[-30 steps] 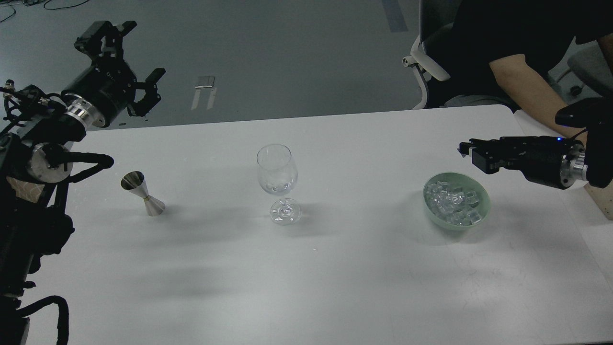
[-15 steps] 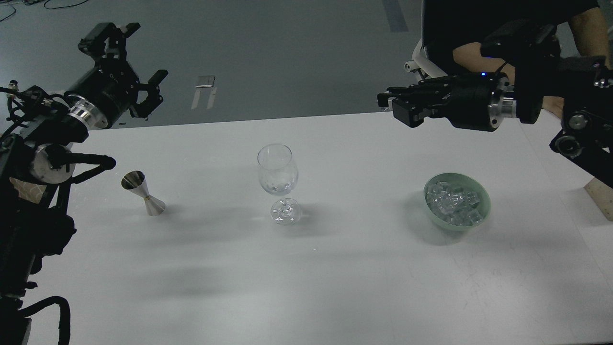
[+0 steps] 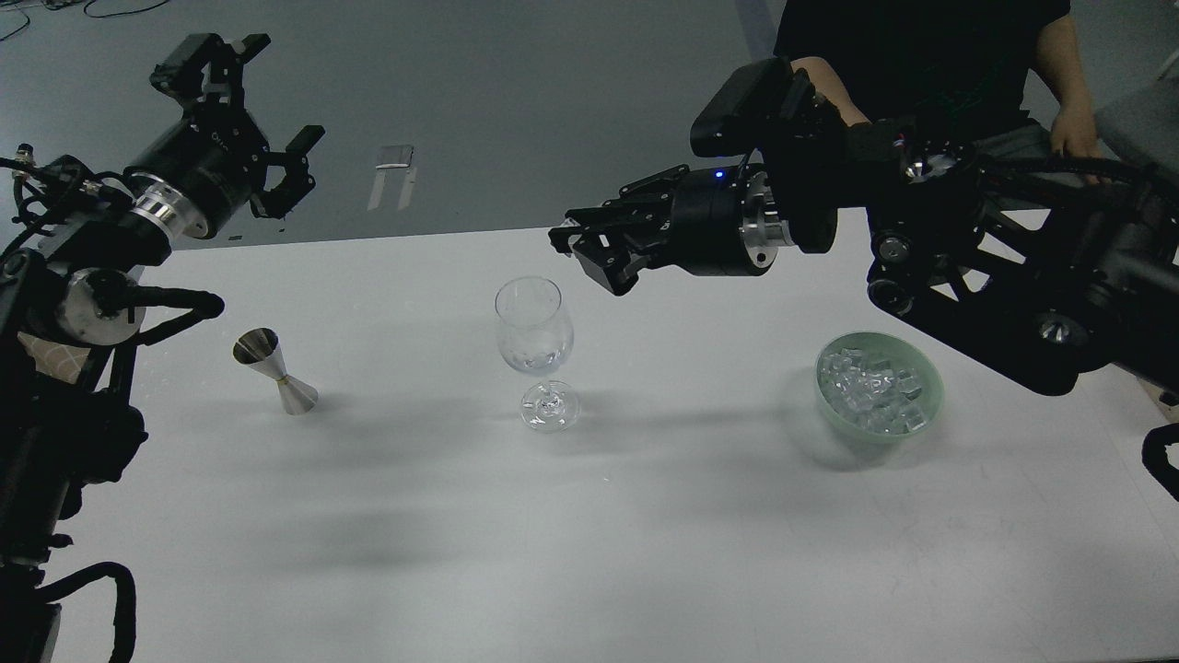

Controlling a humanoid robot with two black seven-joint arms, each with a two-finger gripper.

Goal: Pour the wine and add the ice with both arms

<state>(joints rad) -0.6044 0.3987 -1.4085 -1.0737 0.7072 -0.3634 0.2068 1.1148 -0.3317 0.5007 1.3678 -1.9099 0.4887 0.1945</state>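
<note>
— What lies nearest on the surface [image 3: 589, 552]?

— Taking the wine glass [image 3: 535, 350] as my mark: it stands upright, mid-surface. The ice [image 3: 870, 391] is heaped in a green bowl [image 3: 930, 405], well to the right of the glass. A steel jigger [image 3: 274, 371] stands well to its left.

— And your pincers?

— My right pincer [image 3: 589, 253] hangs just right of the glass rim, above the surface; its fingers are bunched and dark, so I cannot tell whether anything is held. My left pincer [image 3: 262, 124] is raised far to the left, beyond the jigger, fingers spread apart and empty.

— Any writing?

— Small pale lettering on my left wrist housing, too faint to read.
</note>
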